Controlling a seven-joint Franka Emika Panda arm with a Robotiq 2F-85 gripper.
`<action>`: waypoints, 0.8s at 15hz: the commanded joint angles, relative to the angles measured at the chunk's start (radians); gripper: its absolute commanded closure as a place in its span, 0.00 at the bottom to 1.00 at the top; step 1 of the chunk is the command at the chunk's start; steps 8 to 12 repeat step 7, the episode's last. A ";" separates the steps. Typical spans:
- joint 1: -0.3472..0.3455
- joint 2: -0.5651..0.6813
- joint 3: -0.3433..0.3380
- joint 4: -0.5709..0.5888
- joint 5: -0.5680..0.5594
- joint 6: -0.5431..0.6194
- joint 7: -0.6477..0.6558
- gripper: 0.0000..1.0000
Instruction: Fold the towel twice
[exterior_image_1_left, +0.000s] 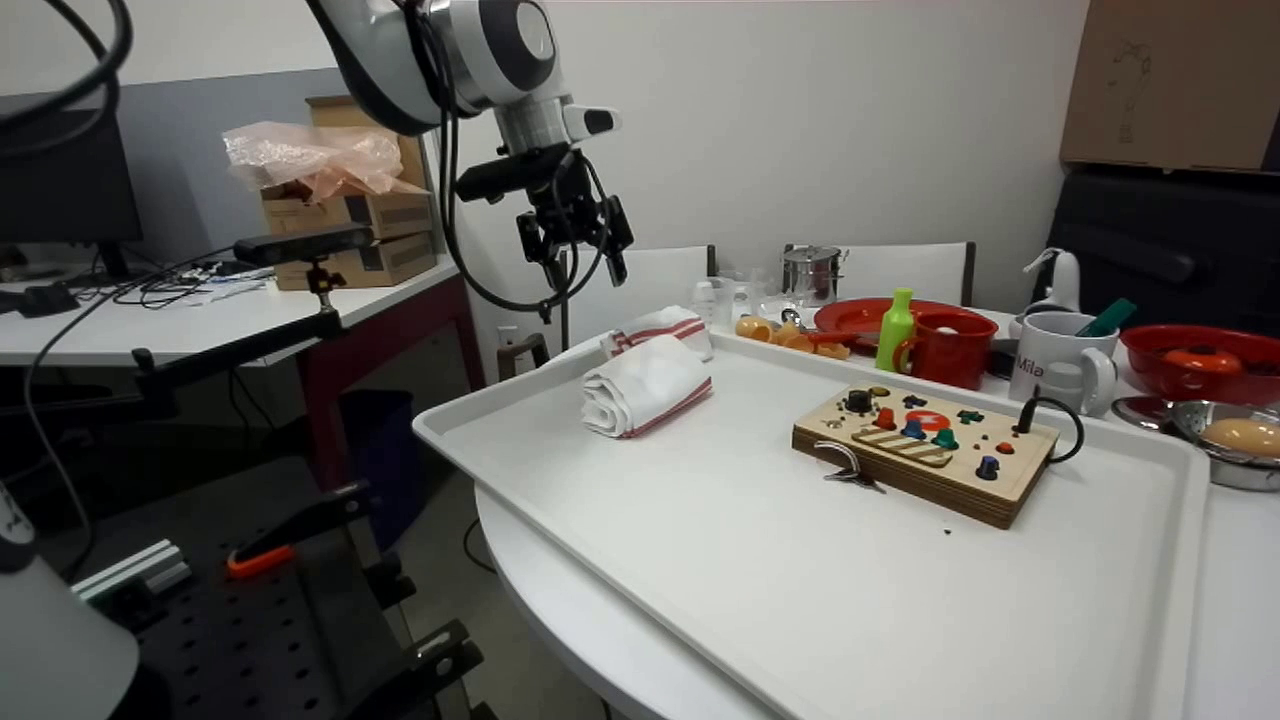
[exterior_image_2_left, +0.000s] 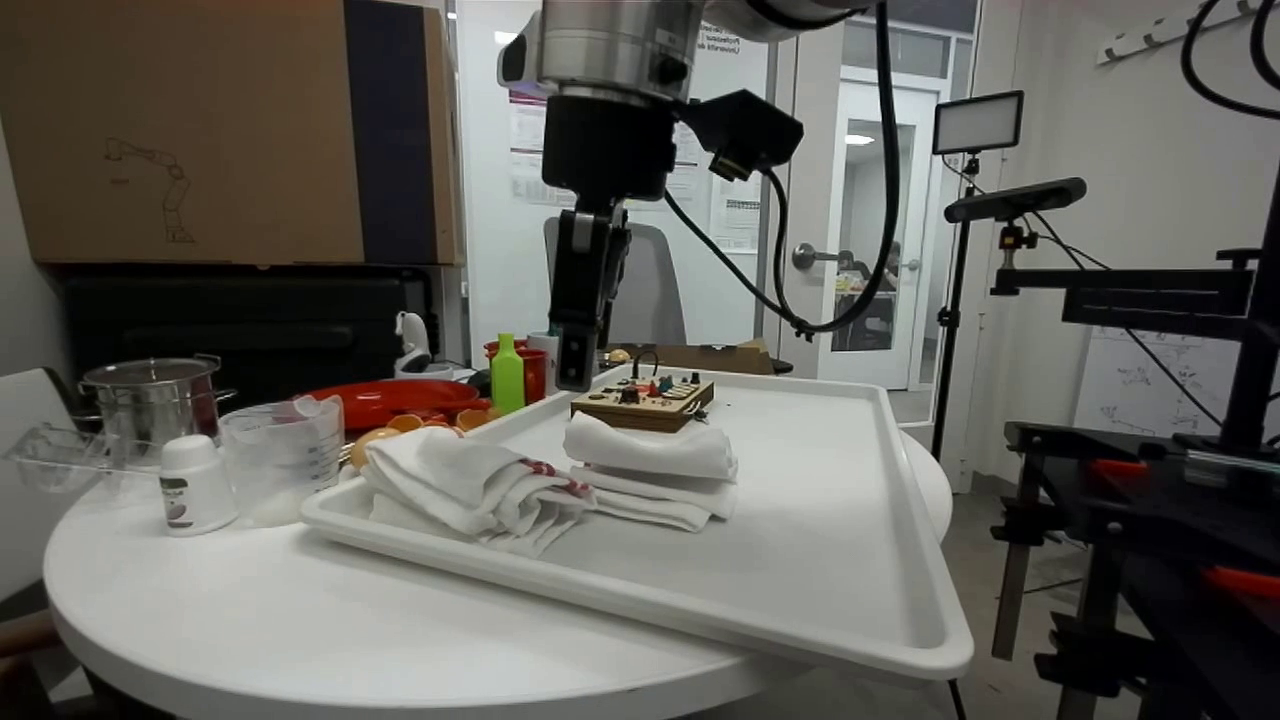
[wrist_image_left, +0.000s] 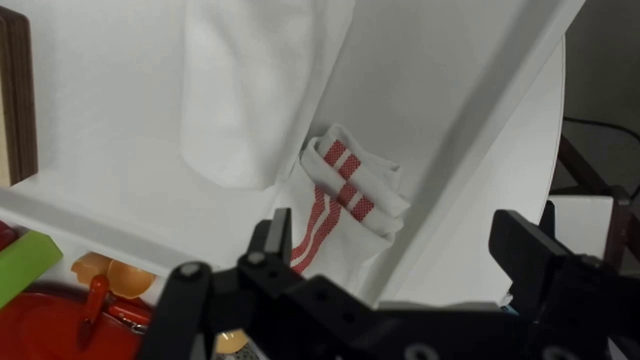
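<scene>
1. In an exterior view, the towel (exterior_image_1_left: 648, 372) lies at one end of the tray (exterior_image_1_left: 800, 570), in two bundles: a roll (exterior_image_1_left: 640, 390) and, behind it, a pile (exterior_image_1_left: 670, 330). I cannot tell whether both are one cloth. It should handle light, limp and unbreakable, though layers may drag or slip apart. Bare tray stretches between the roll and the board (exterior_image_1_left: 925, 450), good room for drawing out a fold.

2. In an exterior view, the roll shows loose stacked edges; the pile sits close to the rim (exterior_image_2_left: 600, 588). The bottle (exterior_image_2_left: 508, 375) and jug (exterior_image_2_left: 280, 450) stand outside one long side, so the opposite side looks safer for moving.

3. In the wrist view, the claw (wrist_image_left: 392, 220) is spread wide, gripping nothing. The pile's striped folds make a thin pinch, but part of the claw appears beyond the rim, which it could knock. The roll's rounded end looks easier: pinch from above, low enough to catch every layer.
</scene>
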 joint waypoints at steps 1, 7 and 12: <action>-0.004 0.005 0.006 0.000 0.001 -0.002 -0.002 0.00; -0.004 0.011 0.005 0.000 0.001 -0.002 -0.002 0.00; -0.004 0.011 0.005 0.000 0.001 -0.002 -0.002 0.00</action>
